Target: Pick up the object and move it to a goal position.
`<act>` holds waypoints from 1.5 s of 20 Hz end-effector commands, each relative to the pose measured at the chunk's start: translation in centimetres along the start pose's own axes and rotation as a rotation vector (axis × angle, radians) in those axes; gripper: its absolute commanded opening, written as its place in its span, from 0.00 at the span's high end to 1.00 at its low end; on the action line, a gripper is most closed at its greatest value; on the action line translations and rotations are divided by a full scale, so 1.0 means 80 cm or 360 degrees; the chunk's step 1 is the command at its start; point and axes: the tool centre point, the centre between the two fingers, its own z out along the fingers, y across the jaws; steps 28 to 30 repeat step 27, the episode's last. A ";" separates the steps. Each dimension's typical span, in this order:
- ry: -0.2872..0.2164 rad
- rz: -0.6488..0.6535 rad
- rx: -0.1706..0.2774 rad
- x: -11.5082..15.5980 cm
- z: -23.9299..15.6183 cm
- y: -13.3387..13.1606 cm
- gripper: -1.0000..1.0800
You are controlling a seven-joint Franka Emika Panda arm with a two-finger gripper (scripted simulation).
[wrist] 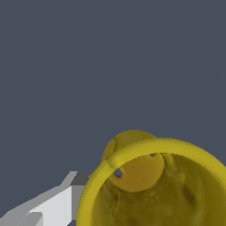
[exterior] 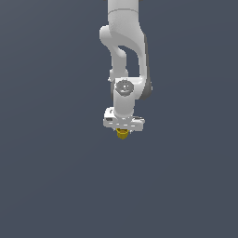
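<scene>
In the exterior view the white arm hangs straight down and my gripper [exterior: 123, 129] sits right over the object [exterior: 122, 135], a tiny yellow cup that sticks out just below the hand. In the wrist view the yellow cup [wrist: 154, 194] fills the near corner, with its hollow top and rim facing the camera. One grey-white finger [wrist: 57, 205] lies against the cup's outer wall. The other finger is hidden behind the cup. The gripper looks shut on the cup.
A plain dark grey-blue surface [exterior: 56, 186] surrounds the gripper on all sides in both views. No other object, marker or edge shows.
</scene>
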 end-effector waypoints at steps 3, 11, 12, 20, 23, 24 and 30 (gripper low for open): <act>0.0003 0.0001 0.0000 -0.010 -0.017 0.017 1.00; 0.0002 0.0002 0.0001 -0.041 -0.064 0.068 1.00; 0.0002 0.0002 0.0001 -0.045 -0.070 0.075 1.00; 0.0002 0.0002 0.0002 -0.065 -0.105 0.111 1.00; 0.0002 0.0002 0.0002 -0.068 -0.111 0.118 1.00; 0.0001 0.0002 0.0001 -0.069 -0.112 0.119 1.00; 0.0002 0.0002 0.0001 -0.068 -0.114 0.121 1.00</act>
